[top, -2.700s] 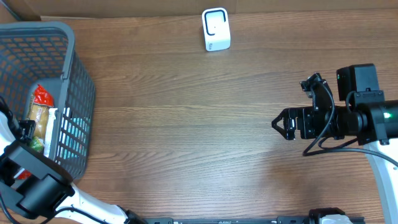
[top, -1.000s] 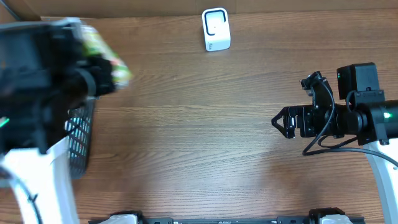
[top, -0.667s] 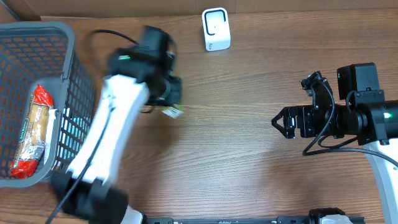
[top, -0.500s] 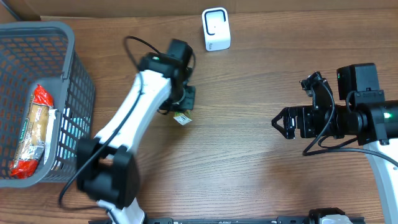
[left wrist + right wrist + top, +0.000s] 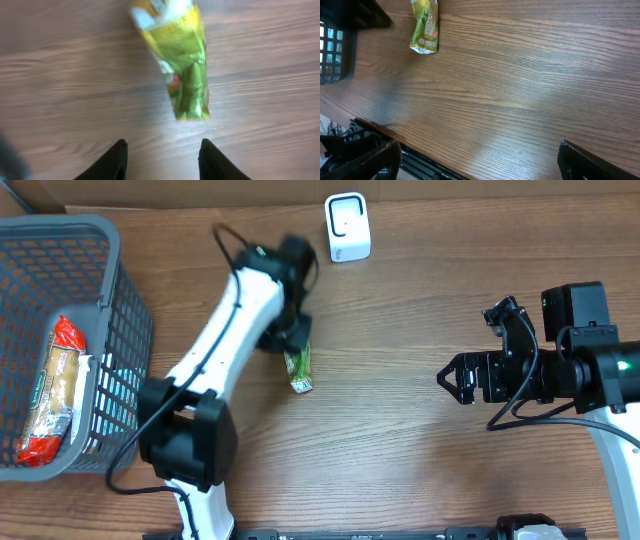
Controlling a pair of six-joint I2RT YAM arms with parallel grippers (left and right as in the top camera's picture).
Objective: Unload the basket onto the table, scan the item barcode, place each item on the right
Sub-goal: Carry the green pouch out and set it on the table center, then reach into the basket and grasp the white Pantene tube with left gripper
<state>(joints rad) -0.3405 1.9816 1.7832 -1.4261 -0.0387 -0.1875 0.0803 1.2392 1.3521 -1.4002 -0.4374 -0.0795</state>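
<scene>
**A:** Where is the green packet (image 5: 298,370)?
**B:** Flat on the table (image 5: 400,470), just beyond the left gripper (image 5: 162,145), whose fingers stand apart on nothing.
**A:** Surroundings?
**B:** White scanner (image 5: 347,227) behind at the table's back edge. Grey basket (image 5: 125,330) at the left. Right gripper (image 5: 450,377) spread wide, well apart.

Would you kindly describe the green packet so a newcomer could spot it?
On the table, look between the grey basket on the left and the white scanner at the back. The green packet lies on bare wood; the red-ended pack sits inside the basket.
</scene>
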